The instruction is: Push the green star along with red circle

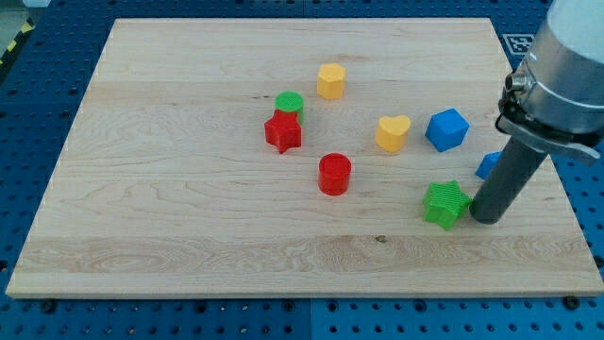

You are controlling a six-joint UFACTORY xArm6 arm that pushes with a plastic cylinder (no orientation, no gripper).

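Right now, in the camera view, your green star (445,204) sits at the board's four o'clock, with my tip (485,219) touching its three o'clock side; a bare rod, no fingers to open or close. The red circle (334,175) lies toward ten o'clock. An off-centre push could spin the star past it. The star shows no long axis.

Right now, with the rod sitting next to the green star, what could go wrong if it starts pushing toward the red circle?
1. My tip sits at the right side of the green star; an off-centre push could spin the star aside and miss the red circle.
2. The yellow heart lies just above the path and could get clipped.
3. Overshooting may drive both blocks into the red star.
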